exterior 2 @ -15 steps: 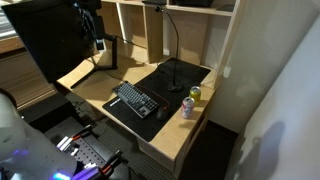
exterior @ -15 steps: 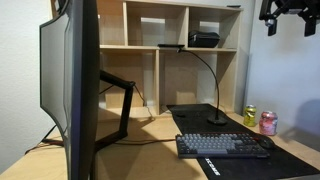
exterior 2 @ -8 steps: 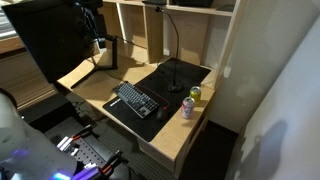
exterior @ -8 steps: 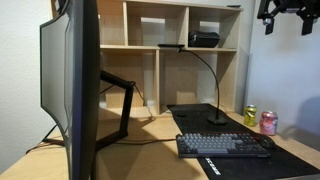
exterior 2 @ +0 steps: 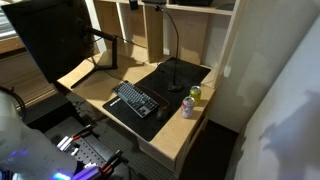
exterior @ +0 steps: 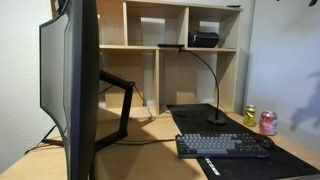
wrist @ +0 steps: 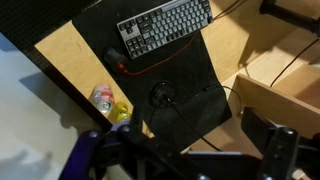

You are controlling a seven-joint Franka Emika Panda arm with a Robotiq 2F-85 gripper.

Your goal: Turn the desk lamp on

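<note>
A big monitor (exterior: 68,90) and its angular arm (exterior: 120,100) fill the desk's left side. The desk lamp (exterior: 216,120), slim, black and unlit, stands on the mat (exterior: 195,115) near the back edge, behind the keyboard (exterior: 225,145). Two cans (exterior: 250,116) sit at the right edge. The gripper (wrist: 185,160) is fully open.

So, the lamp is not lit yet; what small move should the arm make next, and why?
Probably lower the gripper toward the round base of the desk lamp. The wrist view looks down on that base from high above the black mat, nothing touches the lamp, and its head looks dark.
</note>
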